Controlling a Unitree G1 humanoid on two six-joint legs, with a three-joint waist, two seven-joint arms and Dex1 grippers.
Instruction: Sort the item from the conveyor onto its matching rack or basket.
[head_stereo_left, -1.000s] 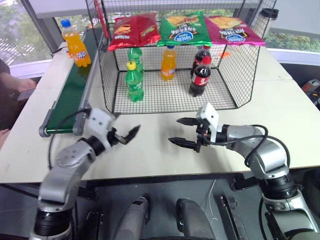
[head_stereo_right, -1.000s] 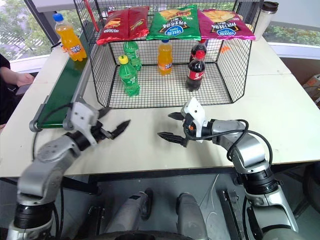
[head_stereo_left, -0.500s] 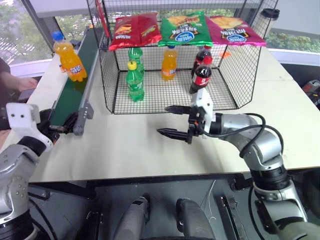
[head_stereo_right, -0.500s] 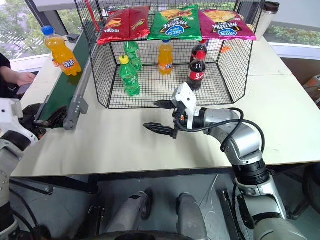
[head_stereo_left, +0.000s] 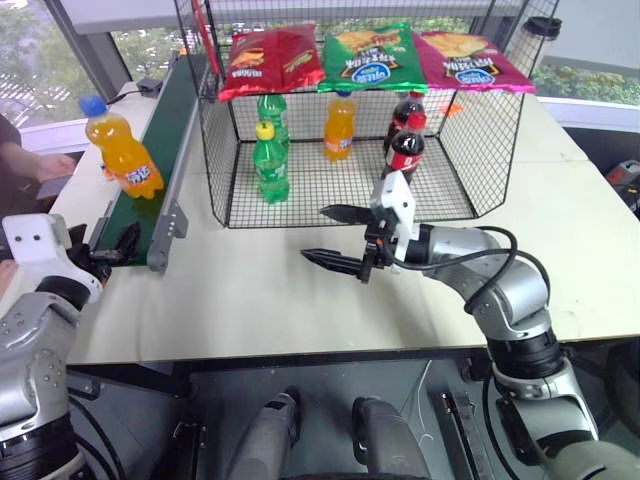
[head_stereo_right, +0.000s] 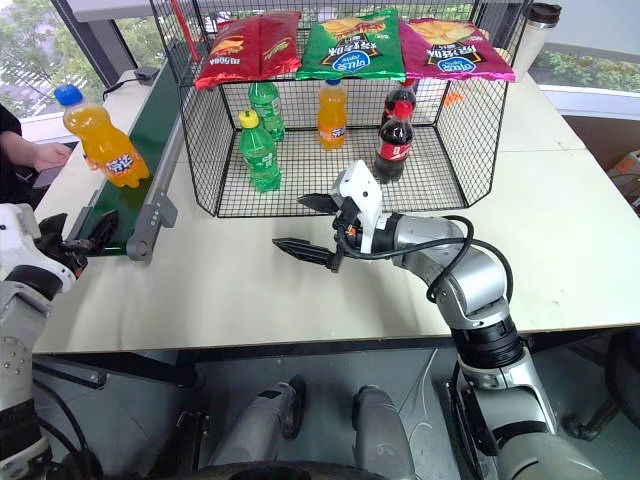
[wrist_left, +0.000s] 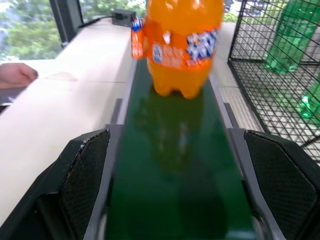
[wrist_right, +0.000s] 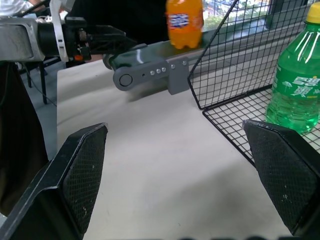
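Left wrist view: wide-spread left gripper (wrist_left: 176, 200) faces orange soda bottle (wrist_left: 179, 45), label unreadable.

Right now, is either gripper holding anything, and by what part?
Nothing is held. The left gripper is open at the conveyor end, short of the orange soda bottle. The right gripper is open over the table.
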